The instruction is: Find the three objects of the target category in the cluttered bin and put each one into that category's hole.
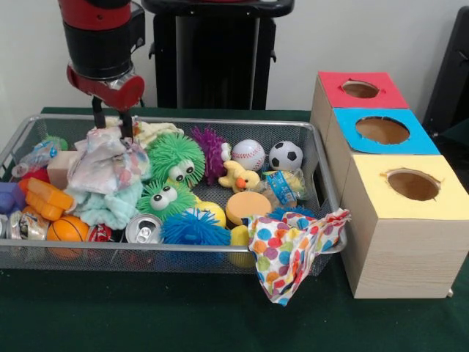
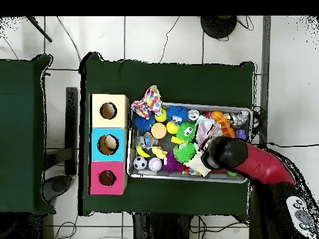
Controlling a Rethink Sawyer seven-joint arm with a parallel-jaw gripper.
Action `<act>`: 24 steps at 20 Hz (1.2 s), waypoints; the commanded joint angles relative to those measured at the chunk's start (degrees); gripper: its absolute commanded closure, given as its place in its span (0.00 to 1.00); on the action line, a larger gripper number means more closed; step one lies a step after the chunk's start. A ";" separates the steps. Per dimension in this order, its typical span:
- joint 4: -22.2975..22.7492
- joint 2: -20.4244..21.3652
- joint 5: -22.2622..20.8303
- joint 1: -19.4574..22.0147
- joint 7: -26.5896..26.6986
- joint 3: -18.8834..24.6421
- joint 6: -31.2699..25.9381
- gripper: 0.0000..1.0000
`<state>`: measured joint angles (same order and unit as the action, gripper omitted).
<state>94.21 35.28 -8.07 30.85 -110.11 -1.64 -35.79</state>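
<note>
The wire mesh bin (image 1: 220, 122) sits on the green table, full of toys, balls and cloths; it also shows in the overhead view (image 2: 163, 177). My gripper (image 1: 111, 122) is open at the bin's far left, its fingertips (image 1: 97, 116) low on either side of the top of a pale patterned cloth (image 1: 107, 160). The red-surround hole (image 1: 360, 89) is on the farthest wooden box at the right; it shows in the overhead view too (image 2: 106, 178). From above, the red arm (image 2: 249, 160) hides the gripper.
Blue-surround hole (image 1: 382, 130) and yellow-surround hole (image 1: 412, 184) are on the nearer boxes. In the bin lie a baseball (image 1: 248, 154), a soccer ball (image 1: 285, 155), green fuzzy toys (image 1: 176, 158), a can (image 1: 143, 231) and a basketball (image 1: 67, 229). A polka-dot cloth (image 1: 293, 253) hangs over the near rim.
</note>
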 commanded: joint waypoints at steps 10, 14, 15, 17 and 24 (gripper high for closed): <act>4.36 9.62 5.03 -6.67 -4.79 6.38 -9.15 0.00; 3.59 10.95 7.13 -9.13 -6.79 5.10 -12.46 0.00; 3.60 10.81 7.67 -9.37 -6.86 5.23 -12.23 0.00; 3.62 10.08 8.69 -9.82 -7.18 5.46 -11.30 0.00; 3.67 7.80 9.74 -13.28 -9.61 3.40 -7.61 0.00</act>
<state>94.67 45.76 -0.24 19.23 -110.11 -0.01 -41.17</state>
